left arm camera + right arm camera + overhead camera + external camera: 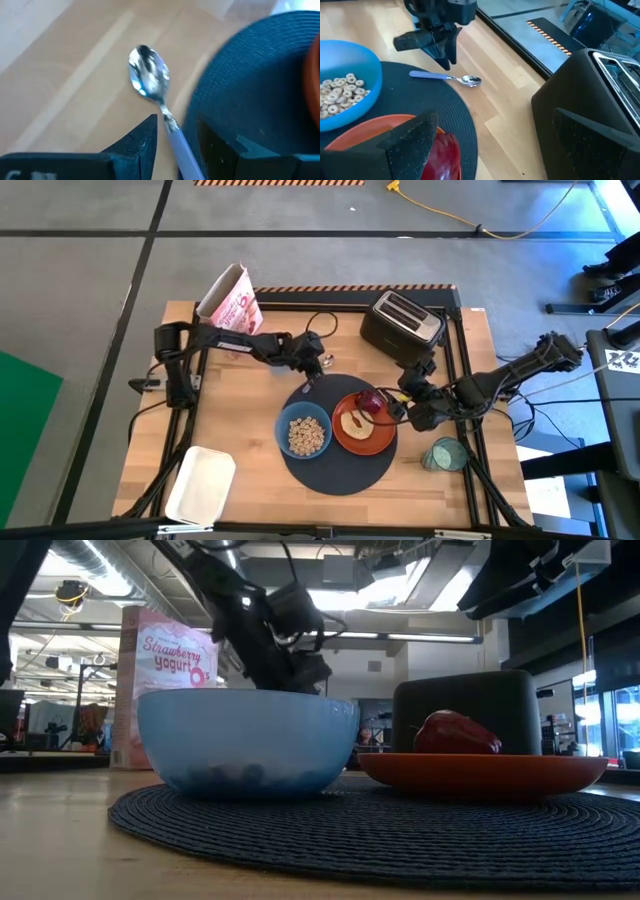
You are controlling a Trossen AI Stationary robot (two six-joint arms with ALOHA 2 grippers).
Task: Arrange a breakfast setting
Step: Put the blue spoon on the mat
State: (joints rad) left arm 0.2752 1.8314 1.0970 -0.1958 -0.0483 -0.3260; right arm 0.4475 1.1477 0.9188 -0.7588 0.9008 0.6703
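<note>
The metal spoon [149, 77] with a pale blue handle [427, 75] lies flat at the far left rim of the dark round mat [335, 470], its bowl on the wood. My left gripper [175, 135] is open just above it, one finger on either side of the handle. The blue bowl [304, 433] of cereal [337, 90] and the orange plate [365, 438] sit on the mat. The bread [352, 422] and the dark red fruit [368, 401] are on the plate. My right gripper [492, 117] is wide open above the fruit [445, 155]. The pale green cup [443, 453] stands right of the mat.
A black toaster [400, 325] stands at the far right of the table. A pink cereal box [230, 300] stands at the far left. A white tray [200, 485] lies at the near left corner. Bare wood lies left of the mat.
</note>
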